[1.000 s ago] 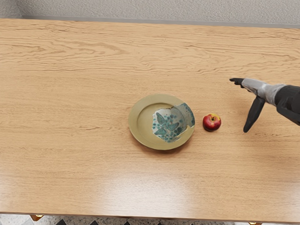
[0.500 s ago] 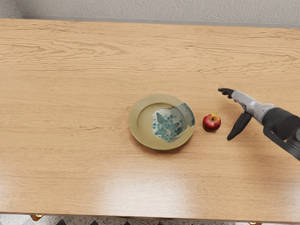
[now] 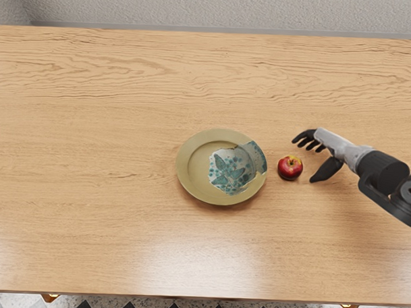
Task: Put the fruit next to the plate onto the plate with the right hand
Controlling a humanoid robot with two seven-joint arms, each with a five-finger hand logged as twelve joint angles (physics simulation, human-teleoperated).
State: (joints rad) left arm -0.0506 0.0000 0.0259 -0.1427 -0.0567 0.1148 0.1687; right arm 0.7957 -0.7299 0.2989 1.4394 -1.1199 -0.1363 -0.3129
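A small red apple rests on the wooden table just right of a tan plate with a blue-green leaf pattern in its middle. My right hand comes in from the right edge and hovers just right of the apple, a small gap away. Its fingers are curled above and behind the fruit, with the thumb low at the side. It holds nothing.
The wooden table stretches wide on all sides of the plate. Its front edge runs along the bottom of the view, with a checkered floor below. A grey wall lies beyond the far edge.
My right hand has moved left and down toward the apple, and its fingers have curled in toward the thumb. The apple and the plate have stayed where they were.
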